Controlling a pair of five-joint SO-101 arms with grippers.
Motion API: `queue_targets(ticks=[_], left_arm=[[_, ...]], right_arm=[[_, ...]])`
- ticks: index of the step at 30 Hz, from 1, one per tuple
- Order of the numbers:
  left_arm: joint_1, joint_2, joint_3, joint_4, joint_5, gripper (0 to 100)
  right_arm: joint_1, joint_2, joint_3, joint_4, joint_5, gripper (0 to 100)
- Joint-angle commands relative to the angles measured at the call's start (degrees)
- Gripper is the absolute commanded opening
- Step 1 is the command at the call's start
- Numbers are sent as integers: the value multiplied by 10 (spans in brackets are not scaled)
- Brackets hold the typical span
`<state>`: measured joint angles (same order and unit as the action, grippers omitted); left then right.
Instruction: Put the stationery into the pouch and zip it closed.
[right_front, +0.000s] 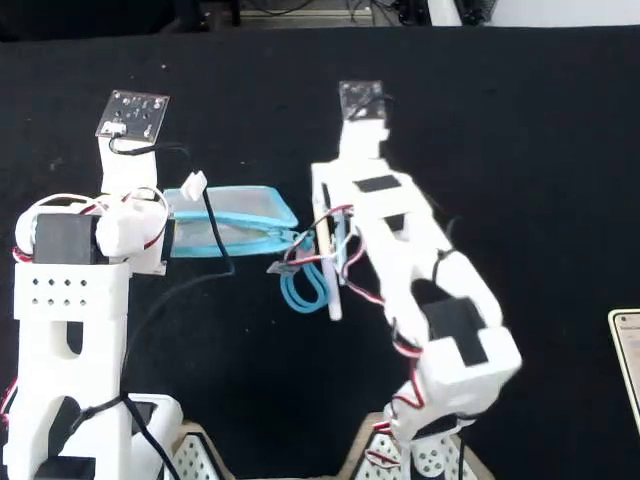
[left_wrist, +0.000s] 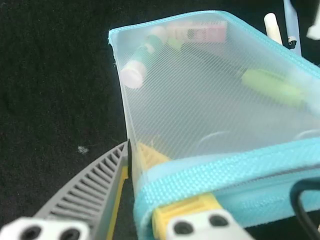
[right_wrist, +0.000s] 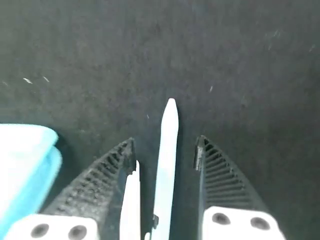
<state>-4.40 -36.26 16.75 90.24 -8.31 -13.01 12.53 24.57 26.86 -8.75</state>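
Closest to the lens, the left gripper (left_wrist: 134, 156) is clamped on the near edge of the pouch (left_wrist: 200, 100). A grey ribbed finger (left_wrist: 100, 185) presses one side and a yellow-padded finger presses the other.

The pouch is a translucent mesh case with turquoise trim. It is held up off the black table (right_front: 520, 150) (on the left arm's side in the high view). Through its wall show a white-capped tube (left_wrist: 133, 75), a green marker-like item (left_wrist: 275, 86) and a pink-labelled piece (left_wrist: 196, 33). The pictures do not show how far the zip is drawn.

The right gripper (right_wrist: 165, 141) points down at the table with its jaws about half open, gripping nothing. A white pen (right_wrist: 167, 155) lies between its two dark ribbed fingers (right_wrist: 220, 180) and touches neither. A second pale stick (right_wrist: 131, 200) sits just beside the pen, close against one finger. A turquoise corner of the pouch shows at the edge of that wrist view.

In the high view the right gripper is just beside the pouch's end farthest from the left arm. A loop of blue cord (right_front: 305, 290) lies on the table near the pen.
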Motion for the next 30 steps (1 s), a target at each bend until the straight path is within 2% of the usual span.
queue_targets(ticks=[1, 8, 23, 30], left_arm=[[7, 4, 1, -4, 5, 30], [7, 4, 1, -3, 5, 30], [7, 4, 1, -3, 6, 30], [7, 4, 2, -3, 6, 30]], right_arm=[[-4, 10, -30, -36, 5, 193], [-3, 33, -30, -81, 5, 193], [-2, 36, -29, -81, 6, 191], [32, 35, -29, -80, 6, 191]])
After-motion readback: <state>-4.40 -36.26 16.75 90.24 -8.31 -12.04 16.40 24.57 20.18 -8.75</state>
